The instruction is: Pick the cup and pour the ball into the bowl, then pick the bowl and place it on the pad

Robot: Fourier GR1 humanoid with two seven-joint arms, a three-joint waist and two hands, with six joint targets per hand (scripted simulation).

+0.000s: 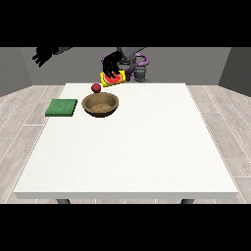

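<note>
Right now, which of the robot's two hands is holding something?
The hand at the view's right: it grips the tipped yellow cup above the table; the other hand hangs raised, holding nothing.

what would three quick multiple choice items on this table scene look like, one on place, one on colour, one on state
1. Where is the red ball?
A. inside the bowl
B. just outside the bowl's far rim, toward the robot
C. on the pad

2. What colour is the pad?
A. green
B. blue
C. orange

3. What state is the cup in?
A. upright on the table
B. upside down in the bowl
C. tipped on its side, held above the table

Answers:
1 B: the ball shows beyond the wooden bowl, not inside it.
2 A: the flat square pad at the view's left is green.
3 C: the hand at the view's right is curled over the yellow cup, its mouth turned sideways.
</note>
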